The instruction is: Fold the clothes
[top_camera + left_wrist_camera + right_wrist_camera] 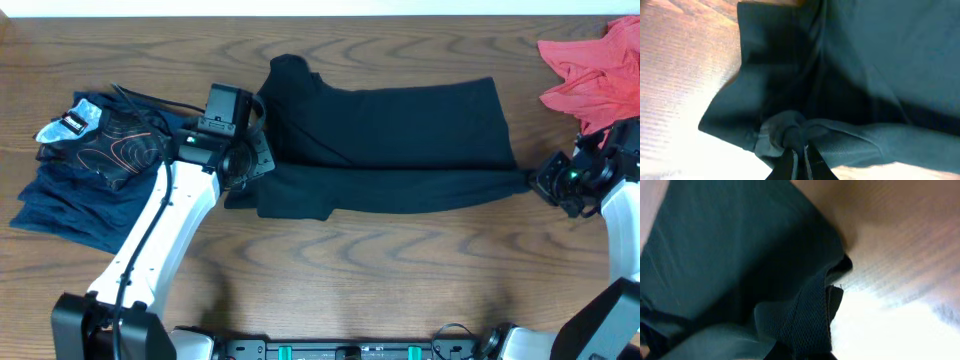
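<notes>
The wooden desk (pixel 400 270) filled the overhead view; the black T-shirt (pixel 400 130) lay folded lengthwise across the centre; a navy garment (pixel 60 205) under a red-lined black one (pixel 115 150) sat at left; red cloth (pixel 595 65) lay upper right; the left end effector (pixel 245 165) pinched the T-shirt's left edge, the right end effector (pixel 545 182) its right corner.

Left fingers (pixel 789 166) pinched closed; right fingers (pixel 546 184) closed.
</notes>
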`<state>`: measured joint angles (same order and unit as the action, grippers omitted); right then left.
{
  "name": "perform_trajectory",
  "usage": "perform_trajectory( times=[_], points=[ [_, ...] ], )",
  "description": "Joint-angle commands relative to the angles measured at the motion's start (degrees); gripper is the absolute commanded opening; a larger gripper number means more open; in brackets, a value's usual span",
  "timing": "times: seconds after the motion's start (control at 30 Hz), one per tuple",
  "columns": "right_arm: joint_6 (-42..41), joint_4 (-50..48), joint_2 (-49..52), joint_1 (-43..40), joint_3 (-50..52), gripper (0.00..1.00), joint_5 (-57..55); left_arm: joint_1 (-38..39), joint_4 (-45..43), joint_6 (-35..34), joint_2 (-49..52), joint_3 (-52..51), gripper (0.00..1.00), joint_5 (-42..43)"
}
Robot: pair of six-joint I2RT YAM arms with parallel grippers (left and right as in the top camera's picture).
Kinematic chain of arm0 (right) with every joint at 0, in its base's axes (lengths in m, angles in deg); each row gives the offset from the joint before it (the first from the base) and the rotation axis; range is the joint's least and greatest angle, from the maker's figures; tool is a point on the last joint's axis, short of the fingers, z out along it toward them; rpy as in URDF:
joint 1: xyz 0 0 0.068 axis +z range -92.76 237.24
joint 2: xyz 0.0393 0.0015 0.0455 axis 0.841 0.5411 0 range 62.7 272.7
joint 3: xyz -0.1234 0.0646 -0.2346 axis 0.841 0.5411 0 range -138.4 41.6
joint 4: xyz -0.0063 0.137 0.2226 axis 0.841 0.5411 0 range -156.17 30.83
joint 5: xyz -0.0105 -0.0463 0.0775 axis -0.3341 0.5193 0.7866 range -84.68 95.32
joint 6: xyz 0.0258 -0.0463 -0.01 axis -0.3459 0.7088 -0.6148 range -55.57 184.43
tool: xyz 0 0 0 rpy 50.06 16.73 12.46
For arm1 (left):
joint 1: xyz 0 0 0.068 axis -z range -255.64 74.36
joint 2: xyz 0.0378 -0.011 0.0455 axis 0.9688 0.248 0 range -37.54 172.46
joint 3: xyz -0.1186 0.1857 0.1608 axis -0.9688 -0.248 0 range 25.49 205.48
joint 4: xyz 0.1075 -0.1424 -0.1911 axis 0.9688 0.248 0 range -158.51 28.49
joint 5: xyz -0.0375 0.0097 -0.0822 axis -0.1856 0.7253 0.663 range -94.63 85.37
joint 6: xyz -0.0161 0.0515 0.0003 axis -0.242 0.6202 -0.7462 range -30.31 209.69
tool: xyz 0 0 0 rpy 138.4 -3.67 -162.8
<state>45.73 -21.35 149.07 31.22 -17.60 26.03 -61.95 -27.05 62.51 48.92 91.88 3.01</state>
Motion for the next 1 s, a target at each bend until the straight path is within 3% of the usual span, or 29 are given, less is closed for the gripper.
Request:
perform_trajectory(
  times=[0.0,0.33,0.43,0.5,0.57,0.8,0.97],
  points=[
    [-1.44,-1.14,1.31,0.28,-0.70,0.01,0.52,-0.24,-1.75,-0.52,1.77,-1.18,0.06,-1.33],
    [-1.44,-5.16,1.42,0.52,-0.70,0.03,0.61,-0.24,-6.86,-0.52,6.34,-1.64,0.07,-1.27],
    [-1.18,-10.67,1.49,1.53,-0.68,0.33,0.74,-0.24,-8.66,-0.50,6.47,-1.64,0.41,-1.27],
    [0.15,-12.76,1.51,2.16,-0.68,0.37,0.74,-0.24,-9.05,-0.52,6.45,-1.60,0.52,-1.22],
    [1.09,-12.87,1.51,2.43,-0.68,0.42,0.44,-0.24,-8.37,-0.50,6.43,-1.60,0.55,-0.37],
    [1.07,-3.10,1.51,2.40,-0.37,0.39,-16.13,-0.02,0.48,-0.15,6.36,-1.64,0.55,9.42],
    [-2.54,-3.10,1.51,2.40,2.80,0.45,-24.90,2.67,2.93,5.38,6.40,-2.45,0.55,8.26]
  ],
)
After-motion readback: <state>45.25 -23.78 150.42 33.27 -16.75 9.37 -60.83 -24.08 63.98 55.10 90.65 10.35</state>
